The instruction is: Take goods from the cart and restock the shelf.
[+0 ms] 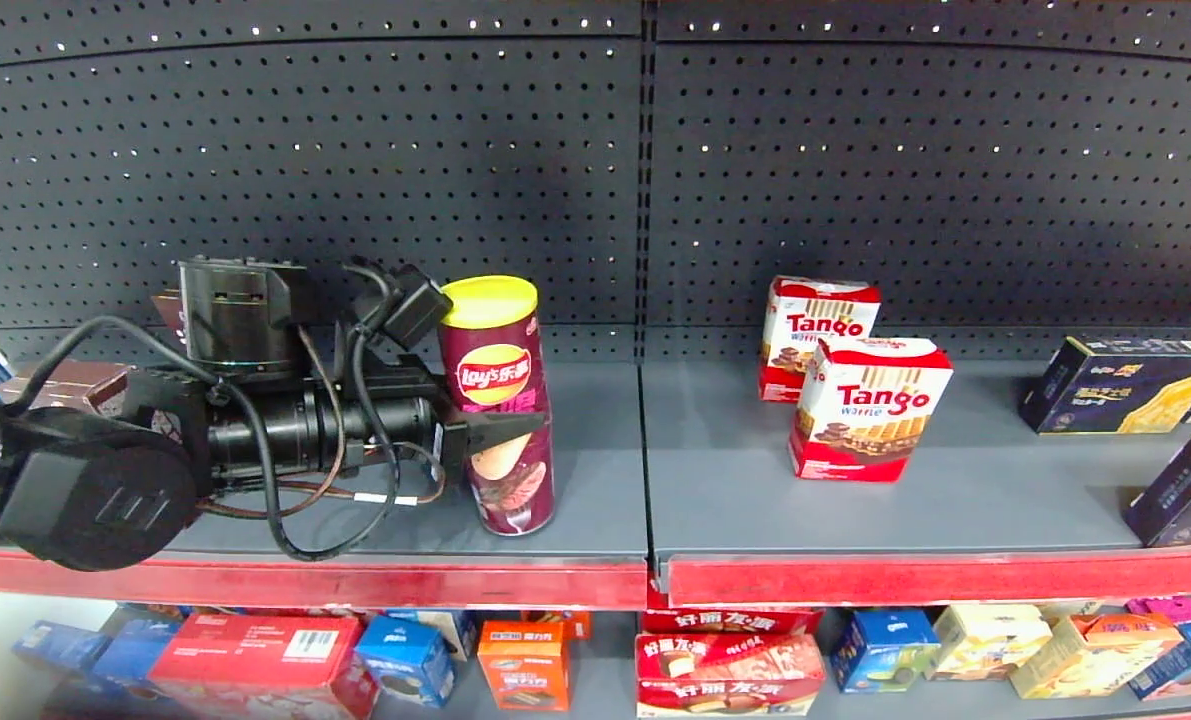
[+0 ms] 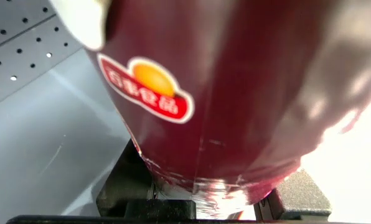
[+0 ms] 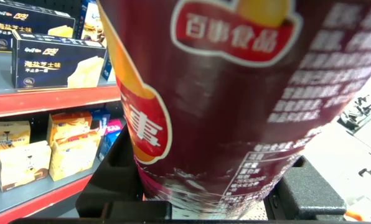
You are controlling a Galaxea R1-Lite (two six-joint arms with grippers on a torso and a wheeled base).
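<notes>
A tall maroon chip can [image 1: 495, 375] with a yellow lid stands upright on the grey shelf [image 1: 705, 480], at about 8 o'clock from the middle of the head view and close to the shelf's red front edge. Whether its base rests fully on the board cannot be told. The left claw [image 1: 510, 430] reaches in from 9 o'clock and is closed around the can's middle, with one black finger [image 1: 515, 425] lying across the front of the label. In the left wrist view the same chip can [image 2: 235, 93] sits between the left claw [image 2: 210, 199], a dark pad [image 2: 120, 193] against each side.

The right claw [image 3: 204, 199] grips a second chip can [image 3: 235, 93], also maroon, with its fingers [image 3: 111, 180] pressed on the can's sides.

On the shelf at 3 o'clock from the first can stand two red and white wafer boxes [image 1: 870, 405], one just behind the other. Farther toward 3 o'clock, at the edge, lie dark blue boxes [image 1: 1120, 385]. A dark pegboard [image 1: 455, 150] backs the shelf toward 12 o'clock. At 6 o'clock a lower shelf holds red, blue, orange and yellow boxes [image 1: 255, 665]. Beside the second can, the right wrist view shows dark blue cartons [image 3: 48, 56] on a red-edged shelf and pale yellow cartons [image 3: 23, 162] one level down.
</notes>
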